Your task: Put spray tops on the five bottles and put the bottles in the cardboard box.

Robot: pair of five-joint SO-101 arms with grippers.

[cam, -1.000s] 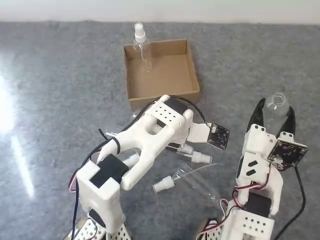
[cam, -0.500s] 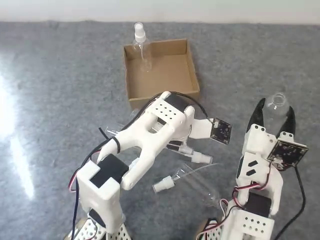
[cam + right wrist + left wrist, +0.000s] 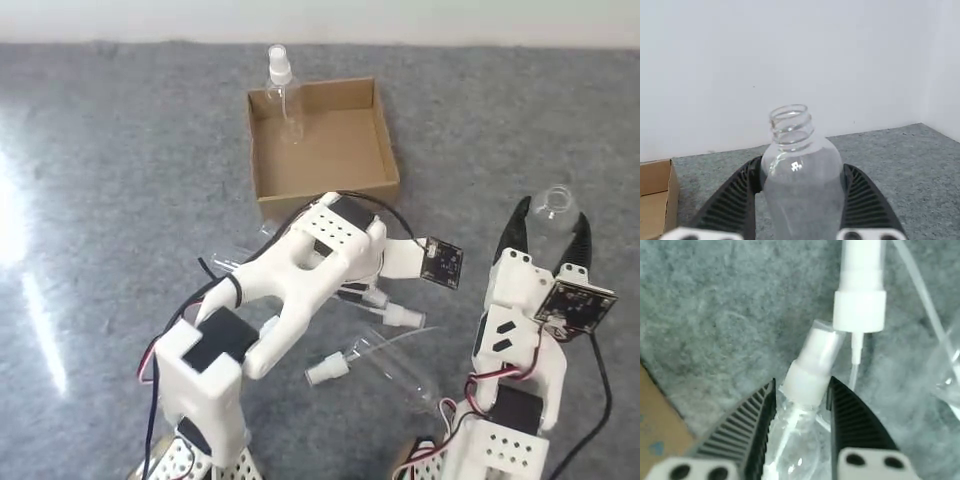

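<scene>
My left gripper is down among the loose parts in front of the cardboard box, part open around the shoulder of a clear bottle lying on the floor with a white spray top fitted. Another spray top lies just beyond it. My right gripper is held level at the right, shut on a clear uncapped bottle with its mouth up. One capped bottle stands in the box's far left corner.
Loose spray tops and an empty clear bottle lie on the grey carpet between the two arms. The box's brown wall is close beside my left gripper. Open carpet stretches to the left.
The left arm's wrist has shifted slightly towards the box over the pile. The right arm has kept still with its bottle.
</scene>
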